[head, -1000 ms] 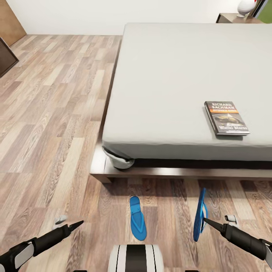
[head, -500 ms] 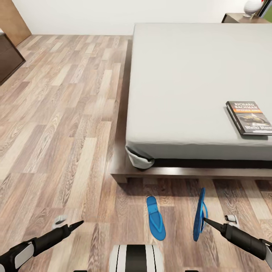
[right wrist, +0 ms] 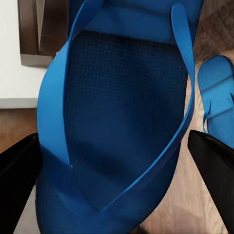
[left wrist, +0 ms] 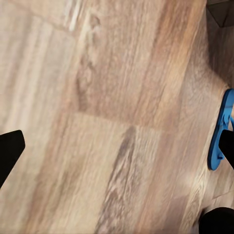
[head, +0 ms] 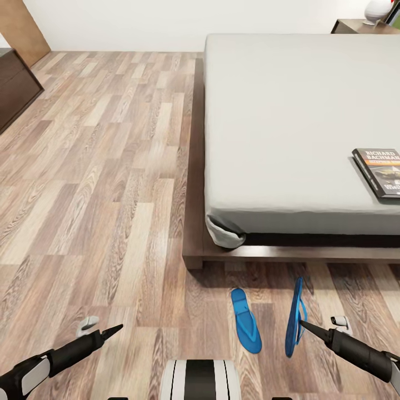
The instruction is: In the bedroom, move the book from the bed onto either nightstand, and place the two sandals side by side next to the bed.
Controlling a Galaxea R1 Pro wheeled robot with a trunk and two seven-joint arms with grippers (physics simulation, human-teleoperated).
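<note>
The book, dark with white lettering, lies near the front edge of the pale bed at the head view's right border. One blue sandal lies flat on the plank floor in front of the bed's corner. The other sandal hangs on edge above the floor, just right of the first, with my right gripper shut on it. My left gripper hovers low over bare floor to the left, open, its fingers wide apart with nothing between them. A nightstand stands beyond the bed's far corner.
A dark brown dresser stands at the left wall, with a wooden door panel behind it. Wide wood floor stretches left of the bed. The bed's dark platform frame juts out at the near corner. My base is at the bottom.
The whole view has shifted: bed, book and the floor sandal have slid rightward in the picture as the camera moved. The held sandal and both arms keep their places in the picture.
</note>
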